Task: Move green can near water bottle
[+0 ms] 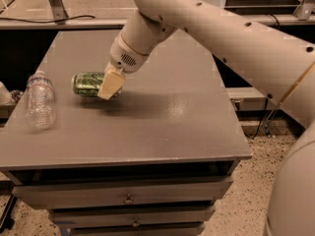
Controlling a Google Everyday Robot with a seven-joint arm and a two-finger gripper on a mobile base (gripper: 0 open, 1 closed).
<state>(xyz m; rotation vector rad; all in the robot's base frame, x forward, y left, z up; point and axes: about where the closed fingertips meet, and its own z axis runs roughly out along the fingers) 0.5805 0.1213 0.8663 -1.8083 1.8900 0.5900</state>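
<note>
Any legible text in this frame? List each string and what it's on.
None can be read.
green can: patterned label, print too blurred to read.
water bottle: pale label, too blurred to read.
gripper, shut on the green can to the right of the water bottle: no markings visible.

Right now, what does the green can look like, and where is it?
The can is small and metal-looking, with a green patterned label and a silver end facing left. It lies sideways, gripped at its right end by the hand. It sits low over the table, right of the bottle with a gap between; whether it touches the tabletop is unclear.
</note>
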